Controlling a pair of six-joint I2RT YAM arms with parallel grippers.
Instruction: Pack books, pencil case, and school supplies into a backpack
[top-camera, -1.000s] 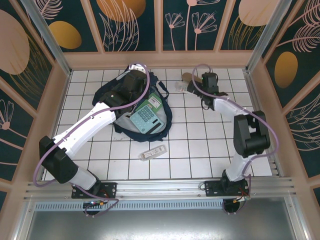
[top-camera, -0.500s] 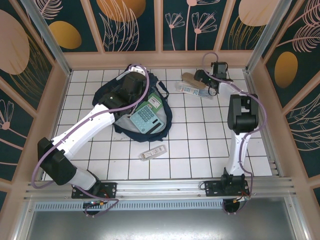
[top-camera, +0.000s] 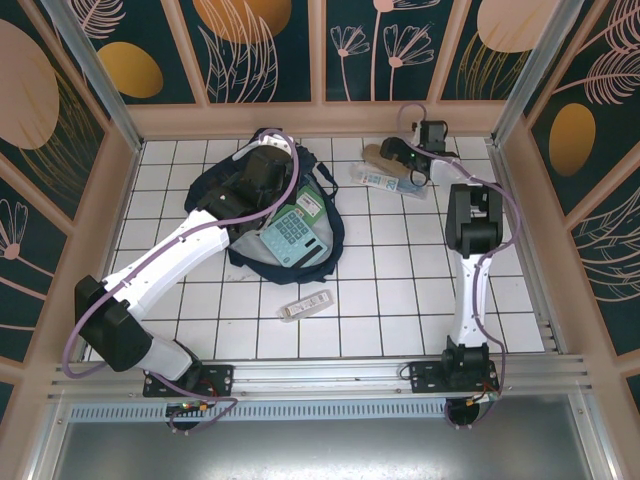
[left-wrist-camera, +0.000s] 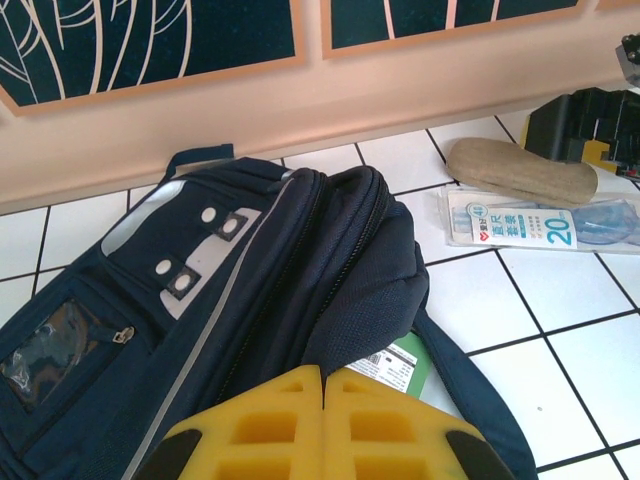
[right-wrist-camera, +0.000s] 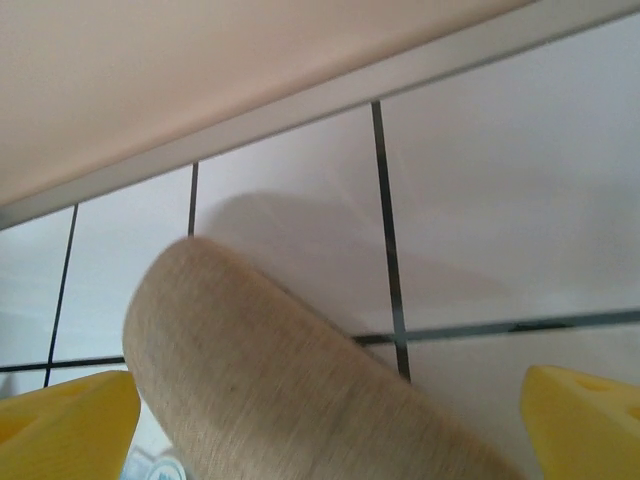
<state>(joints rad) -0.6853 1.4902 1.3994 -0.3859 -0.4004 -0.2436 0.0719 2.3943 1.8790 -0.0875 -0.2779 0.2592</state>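
White-tiled table (top-camera: 400, 290) with dark grout lines, boxed in by pale wooden rails. Behind them, dark teal wall panels (top-camera: 260, 50) with leaf and disc motifs.

Far left of centre: a large navy-blue fabric backpack (left-wrist-camera: 270, 260), lying flat with its zip mouth open toward the middle of the table. A mint-green calculator (top-camera: 291, 236) lies on the open mouth. Just beyond it, a small green book (left-wrist-camera: 395, 365) with a white label pokes out from under the flap. Both look lodged at the opening rather than pushed home. Cannot tell what else is inside.

Far edge, to the right of the bag: a tan-beige oblong fabric pencil case (left-wrist-camera: 520, 172) on the tiles. A clear bluish-white flat packet (left-wrist-camera: 540, 225) lies just beside it on the near side. Near the middle of the table, well apart from the rest: a slim white-grey rectangular bar (top-camera: 305, 305).

Left gripper (left-wrist-camera: 325, 400): yellow fingers pressed flat together, nothing seen between them. It sits low over the backpack's far side.

Right gripper (right-wrist-camera: 330, 395): spread wide over one rounded end of the pencil case. A yellow finger (right-wrist-camera: 60, 425) stands off on either side, with no contact visible.

Judgement: packing is partly done. The pencil case looks to be the item in hand and is not yet gripped. The packet and bar lie untouched outside. The calculator and green book probably need tucking in.
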